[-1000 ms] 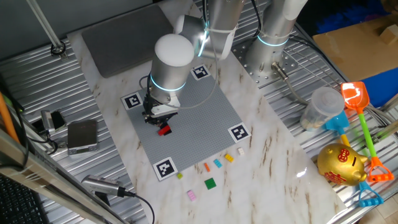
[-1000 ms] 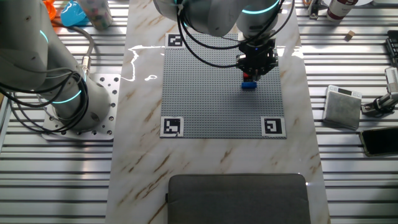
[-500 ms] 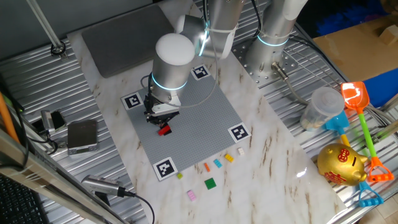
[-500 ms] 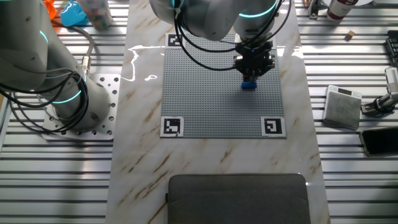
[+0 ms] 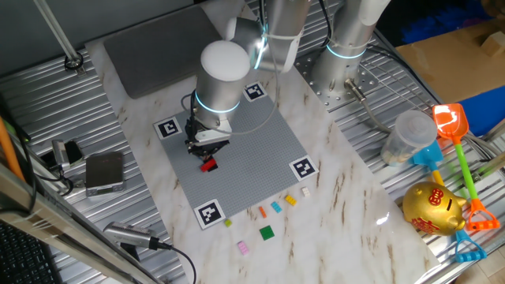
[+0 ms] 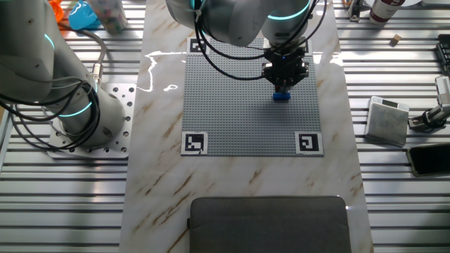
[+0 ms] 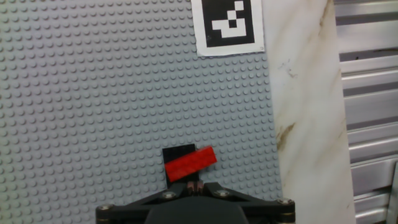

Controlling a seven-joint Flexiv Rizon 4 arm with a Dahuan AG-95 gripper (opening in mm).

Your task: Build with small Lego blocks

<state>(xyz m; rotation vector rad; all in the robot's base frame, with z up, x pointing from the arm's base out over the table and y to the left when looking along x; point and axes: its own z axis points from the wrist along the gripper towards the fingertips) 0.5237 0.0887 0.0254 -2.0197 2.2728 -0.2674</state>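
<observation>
We see our gripper (image 7: 196,185) just above the red brick (image 7: 189,164) on the baseplate (image 7: 93,112), fingers together, holding nothing.

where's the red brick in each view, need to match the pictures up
One fixed view: the red brick lies on the grey baseplate, just below the gripper.
The other fixed view: only a sliver of red shows; a blue brick sits under the gripper at that spot.
Hand view: bottom centre, tilted across a black brick, just above the gripper.
Shared landmark: the black-and-white corner marker nearest the brick.
</observation>
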